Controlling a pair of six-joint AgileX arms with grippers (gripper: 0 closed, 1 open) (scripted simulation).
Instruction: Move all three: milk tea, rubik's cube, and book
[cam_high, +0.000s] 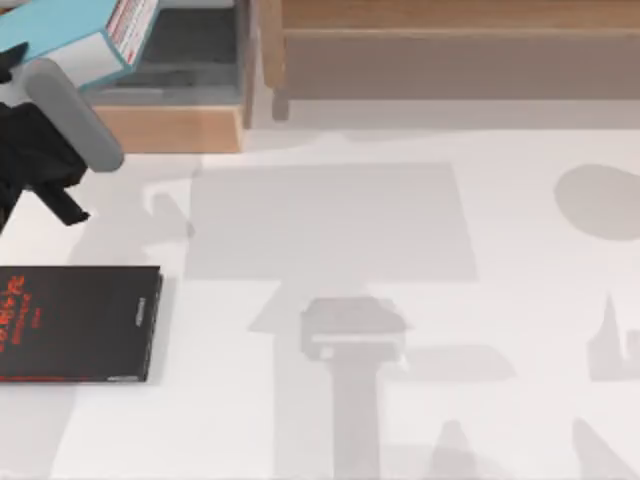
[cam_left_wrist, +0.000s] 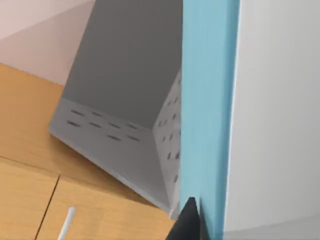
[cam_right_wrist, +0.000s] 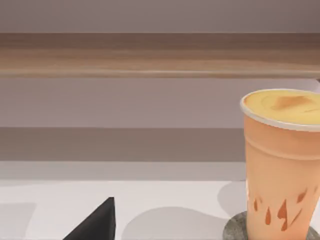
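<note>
Fingers of left gripper (cam_high: 45, 75) clamp book (cam_high: 60, 30) at tabletop's far-left corner, lifted by grey bin (cam_left_wrist: 120, 115); right gripper's fingers: cannot tell.

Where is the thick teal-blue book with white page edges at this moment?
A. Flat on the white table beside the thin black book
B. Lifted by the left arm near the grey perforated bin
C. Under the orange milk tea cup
B: the top view shows the teal-blue book raised at the left arm's end, over the grey perforated bin, apart from the thin black book.
</note>
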